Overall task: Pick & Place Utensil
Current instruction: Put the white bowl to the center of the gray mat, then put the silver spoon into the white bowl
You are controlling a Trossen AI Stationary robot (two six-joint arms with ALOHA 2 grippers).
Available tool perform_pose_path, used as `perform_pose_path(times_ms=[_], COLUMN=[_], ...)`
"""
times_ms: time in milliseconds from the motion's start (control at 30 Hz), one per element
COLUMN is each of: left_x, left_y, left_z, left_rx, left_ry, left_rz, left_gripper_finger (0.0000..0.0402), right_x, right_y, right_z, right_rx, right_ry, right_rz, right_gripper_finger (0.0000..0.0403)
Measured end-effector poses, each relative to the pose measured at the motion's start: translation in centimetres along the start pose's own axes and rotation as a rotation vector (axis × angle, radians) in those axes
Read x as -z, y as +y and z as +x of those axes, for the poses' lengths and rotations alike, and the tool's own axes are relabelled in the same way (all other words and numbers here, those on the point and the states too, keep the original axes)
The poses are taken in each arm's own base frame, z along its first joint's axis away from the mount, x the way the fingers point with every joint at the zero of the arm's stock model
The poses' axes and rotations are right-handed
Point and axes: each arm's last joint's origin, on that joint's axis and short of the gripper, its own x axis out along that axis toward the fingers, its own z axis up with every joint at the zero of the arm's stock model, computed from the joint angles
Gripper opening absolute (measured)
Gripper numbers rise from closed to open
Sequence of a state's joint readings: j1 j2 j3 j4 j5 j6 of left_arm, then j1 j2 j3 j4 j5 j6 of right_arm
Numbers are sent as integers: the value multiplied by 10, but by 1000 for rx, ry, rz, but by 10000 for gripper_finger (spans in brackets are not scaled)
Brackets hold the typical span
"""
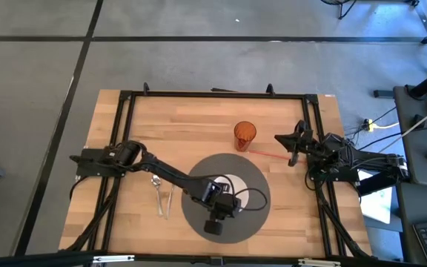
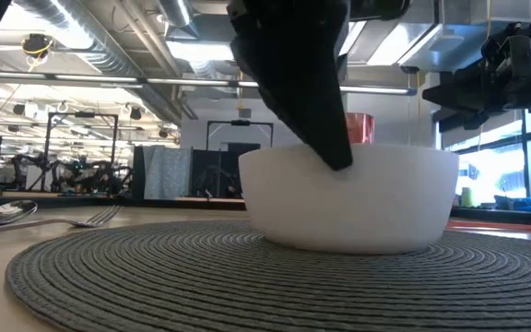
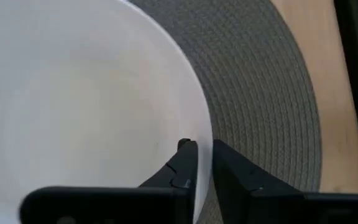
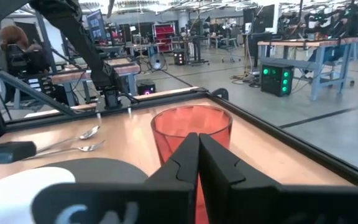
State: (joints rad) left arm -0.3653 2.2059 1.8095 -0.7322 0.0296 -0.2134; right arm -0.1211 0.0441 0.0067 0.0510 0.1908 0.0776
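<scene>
Left hand (image 3: pixel 202 163) pinches the white bowl's (image 3: pixel 73 93) rim; spoon (image 1: pixel 155 180) and fork (image 1: pixel 169 202) lie close together.

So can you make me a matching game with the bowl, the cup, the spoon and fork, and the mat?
Things:
1. bowl
2. cup
3. spoon and fork
4. mat

Descriptions:
A. orange-red, see-through
B. grey, round, woven
C. white, its rim between the left gripper's fingers
D. lying on bare wood beside the mat

Pairs: 1-C, 2-A, 3-D, 4-B
</scene>
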Motion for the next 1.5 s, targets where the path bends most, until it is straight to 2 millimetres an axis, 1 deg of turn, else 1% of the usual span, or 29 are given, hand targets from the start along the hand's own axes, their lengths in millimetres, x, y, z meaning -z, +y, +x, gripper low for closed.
perform_pose_path(times_ms=[100, 300, 467, 567, 667, 733, 800, 900, 967, 1000, 1100, 1167, 1300, 1400, 1500], left_x=[-1, -7, -19, -17, -12, -9, -1, 19, 38, 50, 87, 112, 155, 182, 202], left_y=[0, -3, -8, -9, -14, -19, -24, -27, -26, -24, -17, -12, -4, -2, -2], left_z=[-3, -19, -50, -71, -102, -130, -155, -187, -203, -207, -210, -205, -181, -157, -135], left_rx=[6, 50, 133, 119, 24, -33, -91, -184, -248, -283, -357, -371, -338, -300, -267], left_ry=[-7, -37, -60, -51, -81, -137, -180, -247, -280, -292, -320, -329, -331, -343, -332], left_rz=[-31, -36, -54, -26, 30, 69, 102, 113, 57, 13, -150, -257, -437, -585, -716], left_gripper_finger=[73, 129, 149, 149, 142, 134, 126, 109, 95, 88, 61, 43, 7, 5, 6], right_x=[0, 0, 0, 0, 0, 1, 0, 1, 1, 1, 1, 1, 1, 1, 1], right_y=[0, 0, 0, 0, 1, 1, 1, 1, 1, 2, 2, 2, 2, 2, 2], right_z=[0, 0, 0, 0, 0, 0, 0, 0, 0, 0, 0, 0, 0, 0, 0], right_rx=[-3, -10, -11, -12, -29, -36, -37, -40, -53, -57, -62, -63, -64, -71, -71], right_ry=[0, 3, 4, 4, 6, 8, 7, 9, 13, 15, 17, 18, 18, 19, 18], right_rz=[17, 21, 20, 20, 20, 20, 24, 25, 24, 24, 29, 41, 45, 44, 33], right_gripper_finger=[11, 11, 11, 11, 11, 11, 11, 11, 11, 11, 11, 11, 11, 11, 11])
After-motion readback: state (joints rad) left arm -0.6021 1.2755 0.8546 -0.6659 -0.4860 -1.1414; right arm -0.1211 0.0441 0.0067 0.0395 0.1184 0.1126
